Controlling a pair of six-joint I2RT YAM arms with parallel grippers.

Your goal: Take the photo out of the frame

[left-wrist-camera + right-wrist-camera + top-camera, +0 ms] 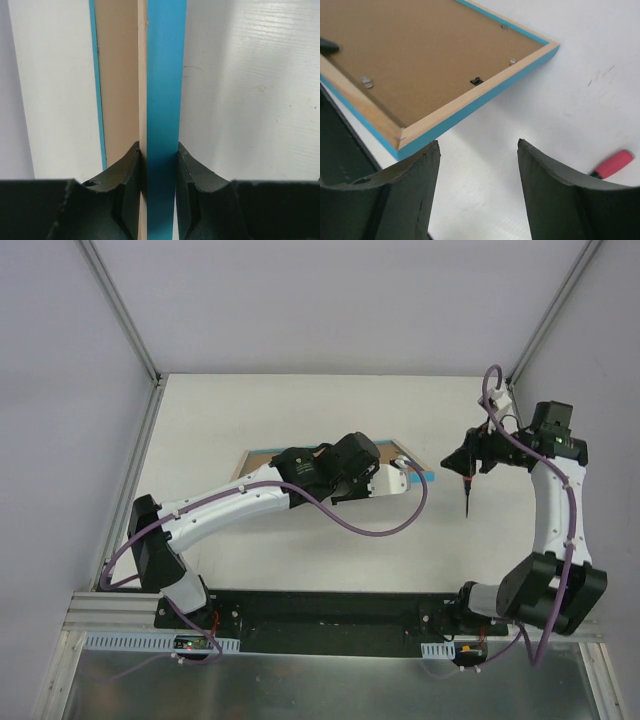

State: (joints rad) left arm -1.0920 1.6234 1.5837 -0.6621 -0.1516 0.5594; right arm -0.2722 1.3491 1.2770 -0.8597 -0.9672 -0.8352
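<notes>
Frame [470,102] is being held back-up above the surface [580,90], with one rail being pinched by the left claw [159,167], clenched on it. Right claw [477,150] is being hung released, grasping nothing, just off the frame's corner. Backing board [420,45] is being shown seated inside the frame, metal tabs [366,81] at its edge. Photo is not being seen and is judged to be under that board, within the frame. Progress is being judged early: board and photo are both waiting to be lifted out.
</notes>
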